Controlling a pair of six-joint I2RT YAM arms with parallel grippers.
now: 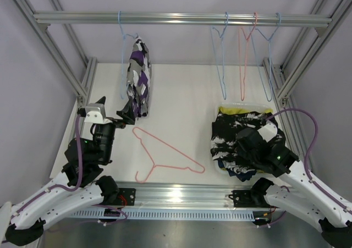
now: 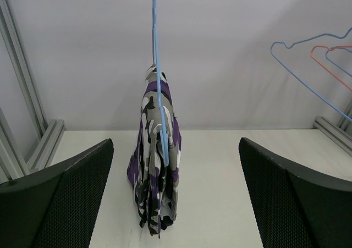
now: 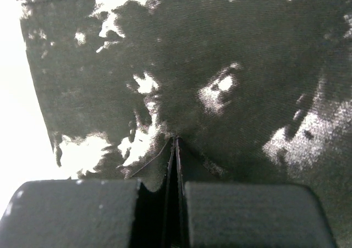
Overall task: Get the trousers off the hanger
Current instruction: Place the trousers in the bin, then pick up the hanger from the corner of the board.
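Left gripper (image 2: 176, 154) gapes wide before the trousers (image 2: 157, 171) on the hanger (image 2: 157, 83); best clamp the lower folds, then draw them sideways off. Right gripper (image 3: 177, 144) is closed, pinching the pile (image 3: 231, 66).

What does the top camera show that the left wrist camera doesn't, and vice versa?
Only the top view: a pink hanger lying on the table, the pile of trousers at the right, and the right gripper on it. Only the left wrist: the hung trousers edge-on, seen between the open left gripper fingers. Both: those trousers on a blue hanger, and empty hangers farther right.
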